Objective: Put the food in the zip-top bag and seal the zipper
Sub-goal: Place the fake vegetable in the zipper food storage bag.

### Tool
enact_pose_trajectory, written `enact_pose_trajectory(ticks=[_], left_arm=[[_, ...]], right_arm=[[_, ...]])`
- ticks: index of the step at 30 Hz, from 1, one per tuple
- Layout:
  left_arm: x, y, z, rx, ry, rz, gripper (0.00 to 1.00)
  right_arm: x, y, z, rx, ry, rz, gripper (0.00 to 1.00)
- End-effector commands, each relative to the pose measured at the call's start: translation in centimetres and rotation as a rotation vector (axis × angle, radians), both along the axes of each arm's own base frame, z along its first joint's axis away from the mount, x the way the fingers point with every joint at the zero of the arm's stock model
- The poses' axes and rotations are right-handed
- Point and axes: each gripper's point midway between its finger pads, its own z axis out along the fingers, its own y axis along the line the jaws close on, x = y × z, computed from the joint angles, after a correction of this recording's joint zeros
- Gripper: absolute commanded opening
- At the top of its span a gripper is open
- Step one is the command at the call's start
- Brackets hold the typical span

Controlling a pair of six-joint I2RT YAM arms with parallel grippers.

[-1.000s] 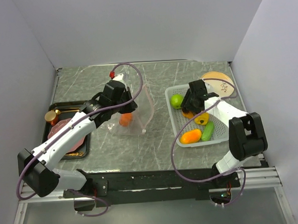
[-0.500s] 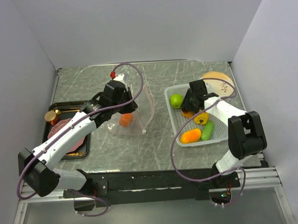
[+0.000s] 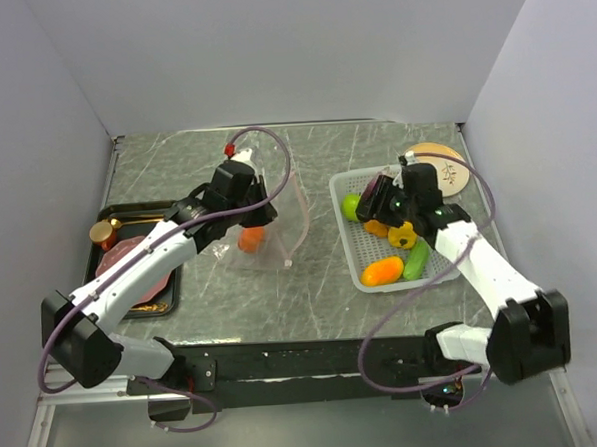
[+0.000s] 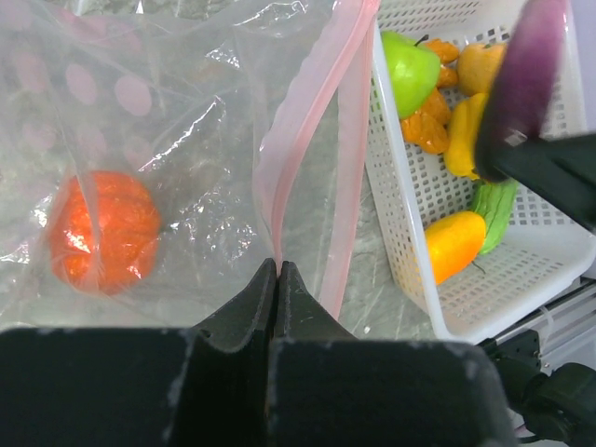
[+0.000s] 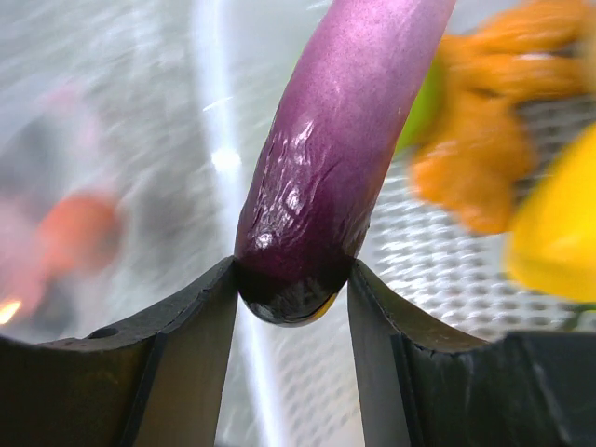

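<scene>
The clear zip-top bag (image 3: 273, 220) stands open mid-table, and my left gripper (image 3: 250, 210) is shut on its pink zipper (image 4: 307, 121) at the mouth edge. A red-orange tomato (image 4: 102, 233) lies inside the bag. My right gripper (image 5: 291, 289) is shut on the purple eggplant (image 5: 335, 140), holding it above the left side of the white basket (image 3: 353, 266). In the basket lie the green apple (image 4: 413, 74), yellow pepper (image 3: 404, 236), orange mango (image 3: 382, 271) and green cucumber (image 3: 416, 260).
A black tray (image 3: 106, 216) at the left holds a reddish-pink slab (image 3: 131, 272) and a small brown can (image 3: 104, 234). A round wooden plate (image 3: 446, 166) sits behind the basket. Walls close in the table on three sides.
My right gripper has closed on the eggplant and lifted it from the basket, and the right arm has swung outward. The left gripper and the bag have hardly moved.
</scene>
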Motion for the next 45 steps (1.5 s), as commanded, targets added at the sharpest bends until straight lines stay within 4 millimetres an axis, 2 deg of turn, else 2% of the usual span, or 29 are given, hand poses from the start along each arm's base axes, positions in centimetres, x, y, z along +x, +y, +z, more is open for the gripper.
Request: enact_pose_trajectory(ticks=[1,2,4,6,8,13,20,23,33,36,39,40,45], left_arm=[[0.8,-0.7,1.5,-0.014,-0.058,-0.029,0.01],[0.9,-0.8,1.6,-0.012,-0.059,-0.028,0.01],[1.1,-0.9,1.3,-0.011,-0.056,-0.028,0.01],[1.1,-1.1,1.0,-0.014,-0.048,-0.03,0.01],[1.1,-1.2,0.8,-0.019,-0.041,-0.028,0.01],[1.2,-1.1,0.4,-0.025,-0.038,-0.008,0.01],[1.7,-1.3,0.1,-0.016,-0.035,-0.007,0.01],[1.7,-1.6,0.1,-0.02,-0.032,-0.016,0.01],[0.8,-1.4,1.9,-0.05,-0.049,-0.039,0.01],[0.2,-1.8,1.9,-0.08,-0.039,-0.057,0.01],[-0.5,-1.6,1.6,-0.09,-0.024,-0.068,0.01],[-0.7,-1.6,1.5,-0.094,-0.023,-0.071,0.01],[-1.3,-1.9,0.7,-0.106,0.001,-0.09,0.01]], right_arm=[[-3.6,3.8,5.9,0.18,-0.145,0.261,0.13],[-4.8,4.9,7.6,0.235,-0.179,0.344,0.13],[-5.9,6.1,9.5,0.281,-0.214,0.436,0.13],[-7.4,7.3,10.4,0.336,-0.215,0.546,0.13],[-8.1,8.0,10.5,0.35,-0.207,0.604,0.12],[-10.0,9.3,9.4,0.341,-0.15,0.728,0.1],[-14.2,12.2,9.4,0.323,-0.141,0.944,0.09],[-14.7,12.4,9.5,0.329,-0.156,0.961,0.1],[-13.5,12.5,7.1,0.275,-0.057,0.963,0.11],[-12.6,13.0,6.8,0.283,-0.038,0.95,0.1],[-10.9,13.0,4.9,0.228,0.031,0.89,0.1],[-10.9,13.0,4.5,0.228,0.054,0.887,0.09],[-9.2,14.1,4.4,0.246,0.057,0.874,0.09]])
